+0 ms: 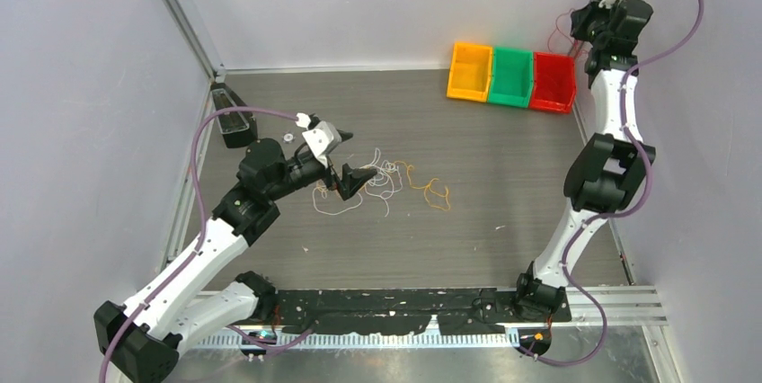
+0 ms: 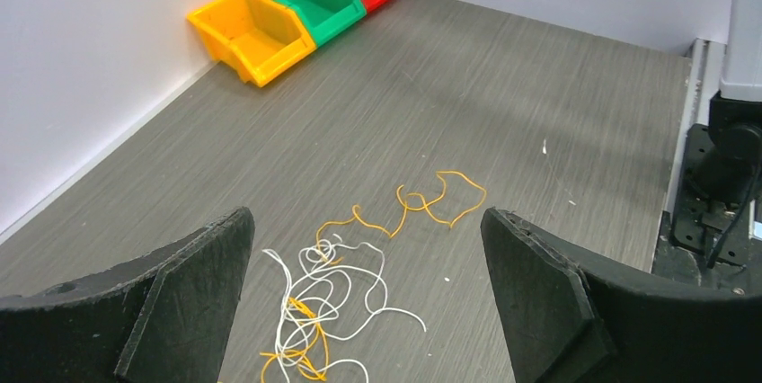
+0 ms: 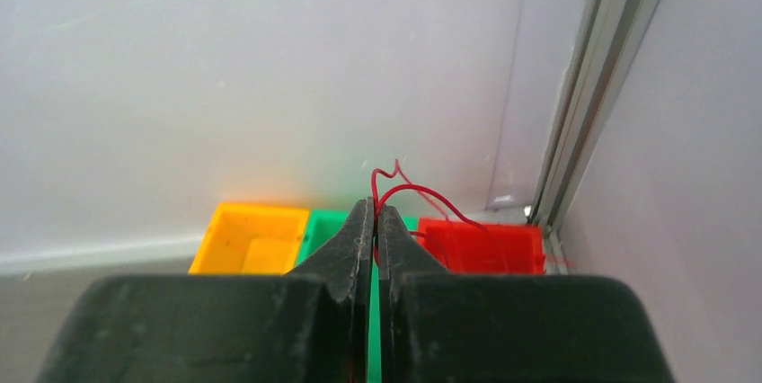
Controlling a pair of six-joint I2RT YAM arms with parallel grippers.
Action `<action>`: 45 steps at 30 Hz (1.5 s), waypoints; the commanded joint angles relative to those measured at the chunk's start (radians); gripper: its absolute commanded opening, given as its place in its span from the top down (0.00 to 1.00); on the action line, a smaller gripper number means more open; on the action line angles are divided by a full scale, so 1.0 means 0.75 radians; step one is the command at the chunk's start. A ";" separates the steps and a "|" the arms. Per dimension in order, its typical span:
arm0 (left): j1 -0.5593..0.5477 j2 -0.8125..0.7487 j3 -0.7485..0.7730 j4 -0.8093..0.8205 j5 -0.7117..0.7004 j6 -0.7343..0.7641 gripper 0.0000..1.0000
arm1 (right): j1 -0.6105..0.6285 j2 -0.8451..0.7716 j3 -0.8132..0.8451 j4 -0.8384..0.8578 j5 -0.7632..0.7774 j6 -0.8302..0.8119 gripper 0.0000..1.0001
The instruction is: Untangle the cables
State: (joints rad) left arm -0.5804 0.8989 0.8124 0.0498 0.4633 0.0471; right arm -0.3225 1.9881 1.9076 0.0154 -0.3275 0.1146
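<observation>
Your left gripper (image 2: 367, 221) hangs wide apart over the tangle (image 2: 323, 302); your right gripper (image 3: 376, 208) is clamped on a red cable (image 3: 422, 190).

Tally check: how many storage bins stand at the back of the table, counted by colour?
Yellow bin: 1
Green bin: 1
Red bin: 1
Total: 3
The tangled cables are too intertwined to count.

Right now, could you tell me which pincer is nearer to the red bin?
Right. The right pincer, shut on a red cable, hangs up near the red bin; the left pincer stands open over the cable tangle, far across the table.
</observation>
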 commanded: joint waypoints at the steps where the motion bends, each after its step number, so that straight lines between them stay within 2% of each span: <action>1: 0.001 0.002 0.024 -0.016 -0.106 -0.024 0.00 | 0.003 0.183 0.218 0.169 0.136 0.070 0.95; 5: 0.007 -0.002 0.007 -0.043 -0.142 -0.018 0.00 | 0.001 0.395 0.453 0.118 0.286 0.143 0.95; 14: 0.026 0.058 -0.004 -0.024 -0.162 -0.032 0.00 | -0.001 0.544 0.369 0.139 0.430 0.103 0.95; 22: 0.047 0.108 -0.010 0.023 -0.133 -0.055 0.00 | 0.000 0.507 0.213 0.068 0.393 0.043 0.95; 28: 0.057 0.096 -0.022 0.015 -0.125 -0.055 0.00 | 0.000 0.272 -0.083 0.339 0.199 0.062 0.95; 36: 0.059 0.071 -0.048 0.026 -0.115 -0.105 0.00 | 0.000 0.161 -0.154 0.296 0.177 0.048 0.95; 45: 0.062 0.067 -0.066 0.019 -0.118 -0.100 0.00 | -0.001 0.182 -0.198 0.229 0.209 0.003 0.95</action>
State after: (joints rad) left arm -0.5407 0.9688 0.7704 0.0177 0.3637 -0.0193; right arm -0.3225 2.1372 1.7664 0.1940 -0.1852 0.1421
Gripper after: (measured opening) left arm 0.994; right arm 0.070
